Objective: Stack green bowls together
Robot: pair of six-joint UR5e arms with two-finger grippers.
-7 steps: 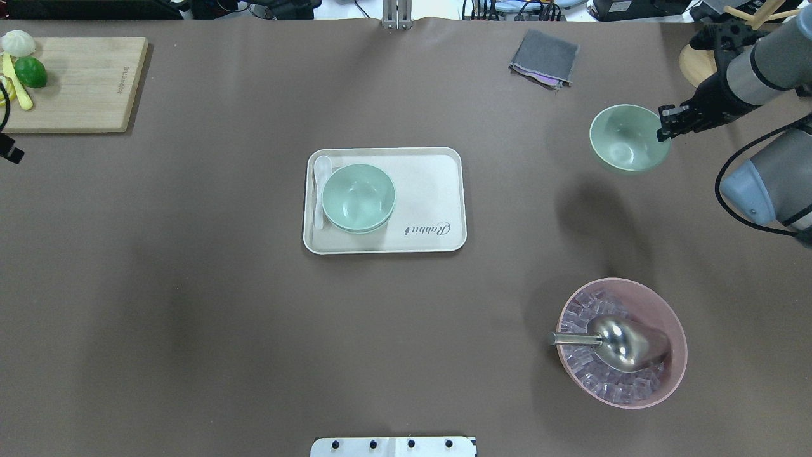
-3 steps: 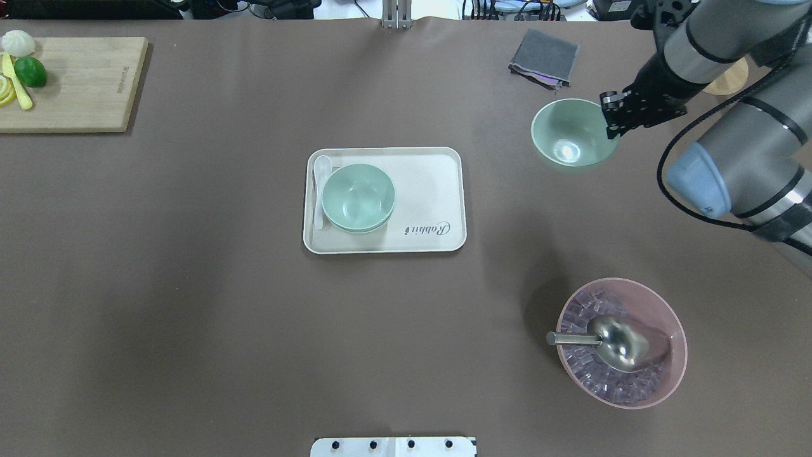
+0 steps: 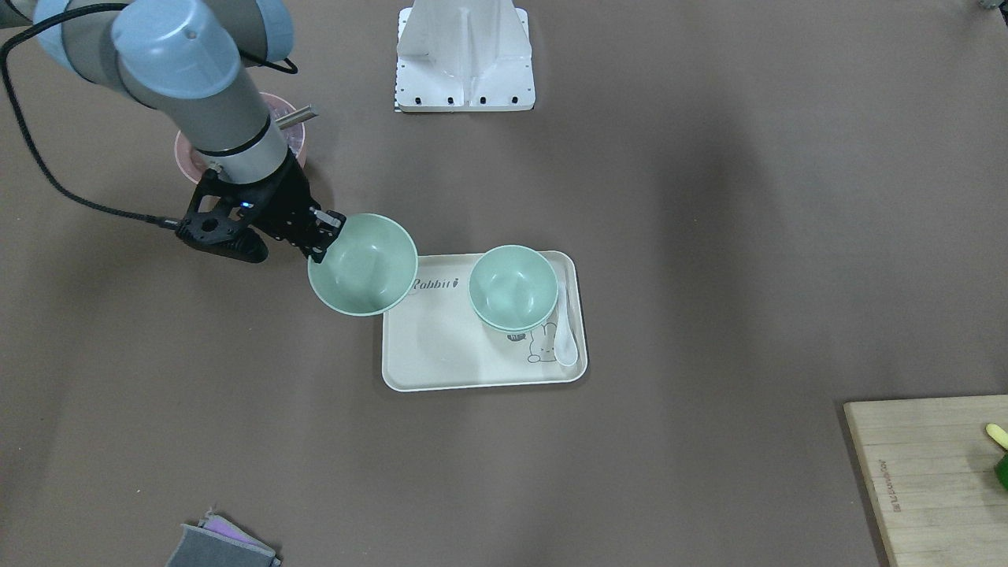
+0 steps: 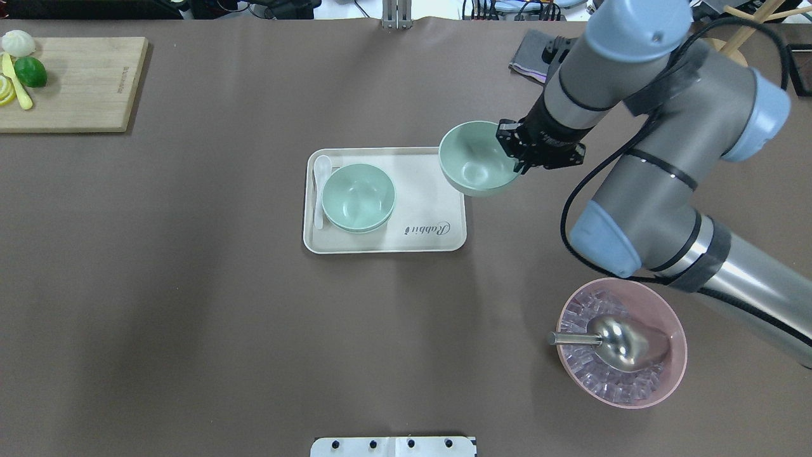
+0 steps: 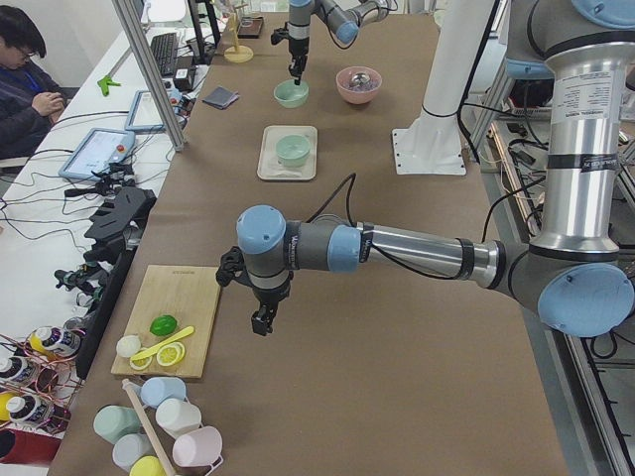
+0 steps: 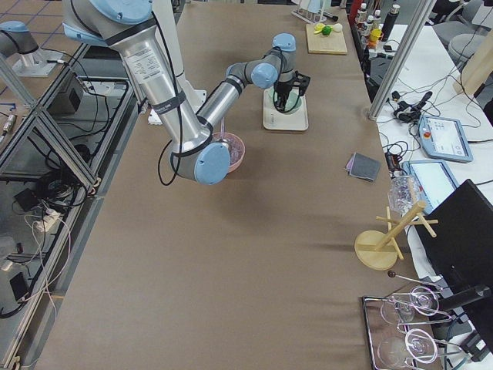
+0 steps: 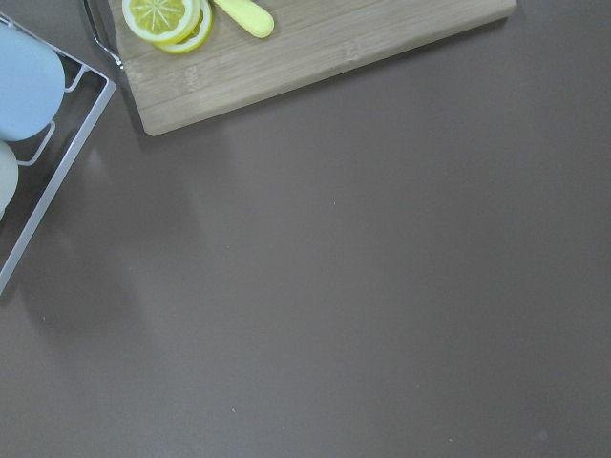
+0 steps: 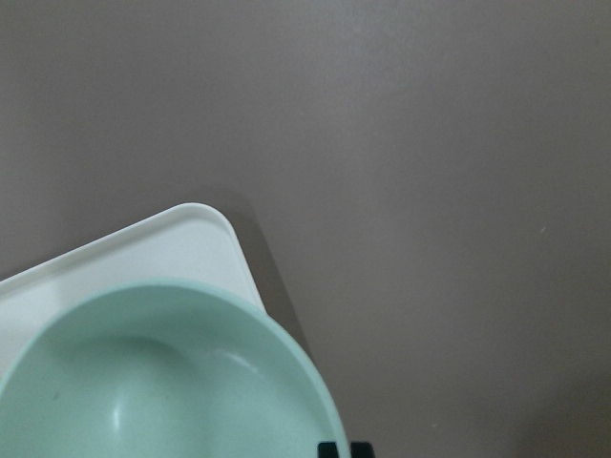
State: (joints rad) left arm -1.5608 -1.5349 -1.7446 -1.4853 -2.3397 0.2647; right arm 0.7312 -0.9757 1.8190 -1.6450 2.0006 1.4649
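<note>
Two bowls [image 4: 358, 198] are sitting nested on the tray [image 4: 422, 181], beside a spoon [image 4: 321, 190]. The third bowl [image 4: 472, 162] is hanging in the air over the tray's far corner on the robot's right, mouth up and slightly tilted. Pinching its rim is the right gripper [image 4: 512, 151], fingers closed on the wall. This looks like the carrying step. The next move is calling for centring over those two, levelling, lowering and then letting go. Its arm is reaching in from the right, wrist bent down. By the cutting board [image 5: 174, 317] the left gripper [image 5: 260, 322] is hanging idle, and I cannot tell how its fingers are set.

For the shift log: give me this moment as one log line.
phase: carry | right gripper: shut on held bowl rim, above tray corner | stacked bowls: two, on tray | left gripper: state unclear
</note>
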